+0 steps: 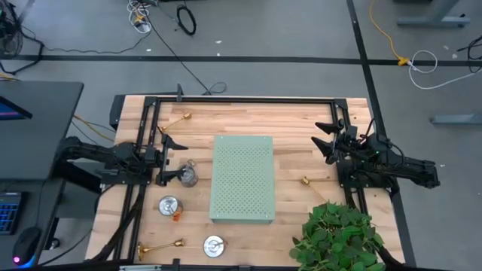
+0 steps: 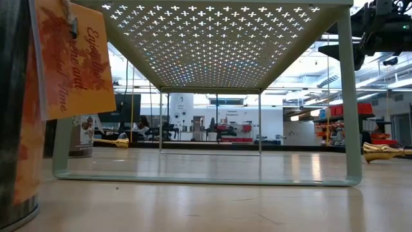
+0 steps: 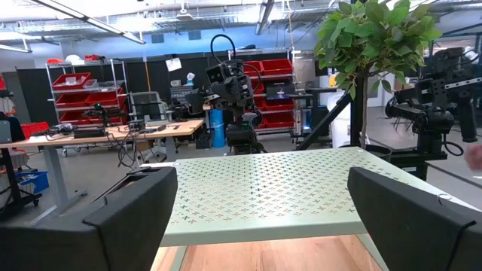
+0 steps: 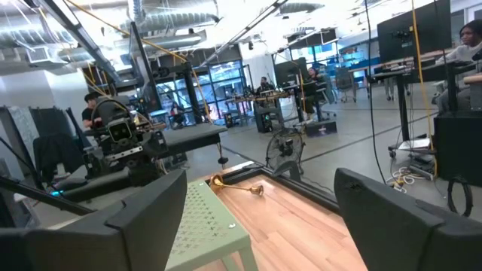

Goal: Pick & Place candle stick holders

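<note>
From above, my left gripper [image 1: 167, 159] hovers open at the left edge of the pale green perforated board [image 1: 242, 178], with one squat silver holder [image 1: 187, 177] just beside it; two more silver holders [image 1: 169, 205] [image 1: 214, 245] lie nearer on the tabletop [image 1: 294, 124]. Gold holders rest at far left [image 1: 181, 117], near left [image 1: 160, 245] and right of the board [image 1: 307, 181], beside a potted plant [image 1: 339, 237]. My right gripper [image 1: 325, 139] waits open at the board's far right. At tabletop level, the board stands like a small table, gold holders either side [image 2: 112, 142] [image 2: 381, 152]. My left wrist camera shows spread fingers [image 3: 128, 214] facing the board. My right wrist camera shows parted fingers [image 4: 147, 211] and a gold holder [image 4: 235, 184] lying beyond the board.
</note>
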Robot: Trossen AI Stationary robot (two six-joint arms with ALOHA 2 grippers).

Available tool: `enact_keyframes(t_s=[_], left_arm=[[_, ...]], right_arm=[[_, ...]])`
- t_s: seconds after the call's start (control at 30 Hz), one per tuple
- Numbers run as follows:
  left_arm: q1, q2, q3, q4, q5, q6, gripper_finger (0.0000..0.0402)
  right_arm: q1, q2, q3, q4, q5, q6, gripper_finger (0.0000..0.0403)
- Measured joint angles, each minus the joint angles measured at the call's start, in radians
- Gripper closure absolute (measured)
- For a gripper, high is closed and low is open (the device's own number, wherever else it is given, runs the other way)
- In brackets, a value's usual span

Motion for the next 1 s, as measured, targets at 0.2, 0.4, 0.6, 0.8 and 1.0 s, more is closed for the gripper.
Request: enact_keyframes(t_s=[0.2, 0.4, 0.6, 0.8, 1.0], left_arm=[[0.000, 0.000, 0.000, 0.000, 0.000, 0.000, 0.0003], [0.000, 0.000, 0.000, 0.000, 0.000, 0.000, 0.0003], [0.000, 0.000, 0.000, 0.000, 0.000, 0.000, 0.0003], [0.000, 0.000, 0.000, 0.006, 0.000, 0.000, 0.0003], [0.000, 0.000, 0.000, 0.008, 0.000, 0.000, 0.0003]], right_arm=[[0.000, 0.000, 0.000, 0.000, 0.000, 0.000, 0.0063], [0.000, 0.000, 0.000, 0.000, 0.000, 0.000, 0.0063], [0.000, 0.000, 0.000, 0.033, 0.025, 0.008, 0.0063], [0.001, 0.000, 0.000, 0.135, 0.049, 0.064, 0.0063], [0.003, 0.006, 0.000, 0.184, 0.074, 0.171, 0.0063]])
